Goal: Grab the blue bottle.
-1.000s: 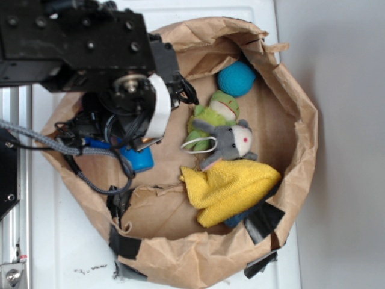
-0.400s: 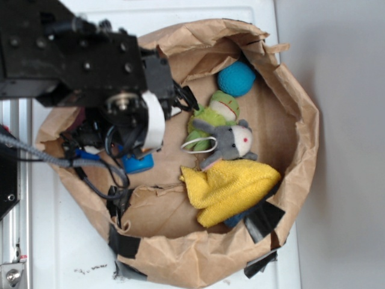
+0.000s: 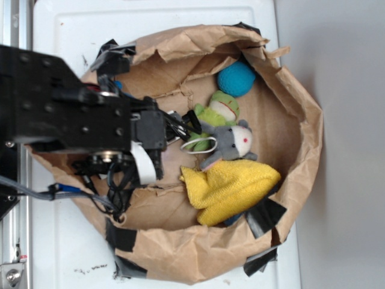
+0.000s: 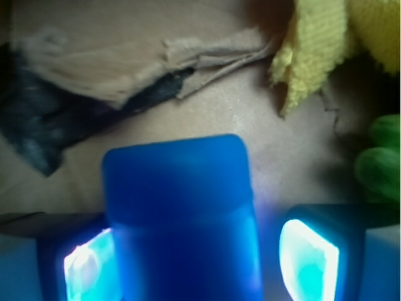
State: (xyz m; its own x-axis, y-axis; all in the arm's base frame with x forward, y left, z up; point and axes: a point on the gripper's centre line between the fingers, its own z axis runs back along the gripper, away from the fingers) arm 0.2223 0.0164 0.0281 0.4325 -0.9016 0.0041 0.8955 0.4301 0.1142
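Gripper (image 4: 200, 257): seen from the wrist view, its 2 pads, lit blue at the bottom of the frame, stand on either side of the blue bottle (image 4: 182, 219). The left pad looks to be against the bottle; a narrow gap shows beside the right one, and the jaws are still open, not yet clamped.
Blue bottle: it sits directly between the pads, its flat end pointing away from the wrist, its long axis lying flat on the bag's floor, square to the gripper's reach, across the line between the pads.
Bottle in the exterior view: hidden under the black arm (image 3: 72, 117), near the left side of the paper bag (image 3: 301, 120).
Key relation: the bottle is centred in the jaws, not off to either side, so my judgement is that squeezing, not repositioning, is what the grasp needs.
Nearby: a yellow cloth (image 4: 326, 44) lies beyond, toward the bag's lower right edge; a grey plush (image 3: 231, 141) and a green plush (image 3: 216, 111) lie at the bag's middle; a teal ball (image 3: 236, 78) near its top edge.
Risk: smooth plastic may slip if gripped lightly.
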